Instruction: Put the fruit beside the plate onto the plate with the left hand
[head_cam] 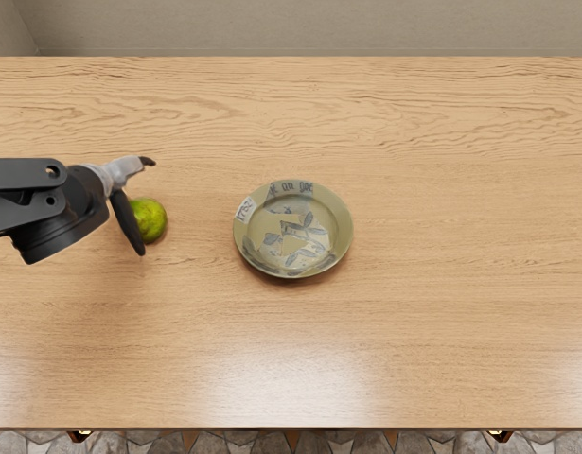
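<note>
Bearing illegible rim writing, the plate (339, 214) sits apart from the green fruit (152, 219).

A light wooden table (414, 359) with wavy grain fills most of the view, a soft glare on it toward 6 o'clock, a plain beige wall (319, 24) at 12 o'clock, and grey patterned floor (272, 443) along 6 o'clock.

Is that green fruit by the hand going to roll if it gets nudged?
Probably: the green fruit looks round and sits on the flat table, so a nudge from the left hand could send it rolling. Its skin looks glossy, so it may slip in a grasp. It seems small, likely light.
</note>
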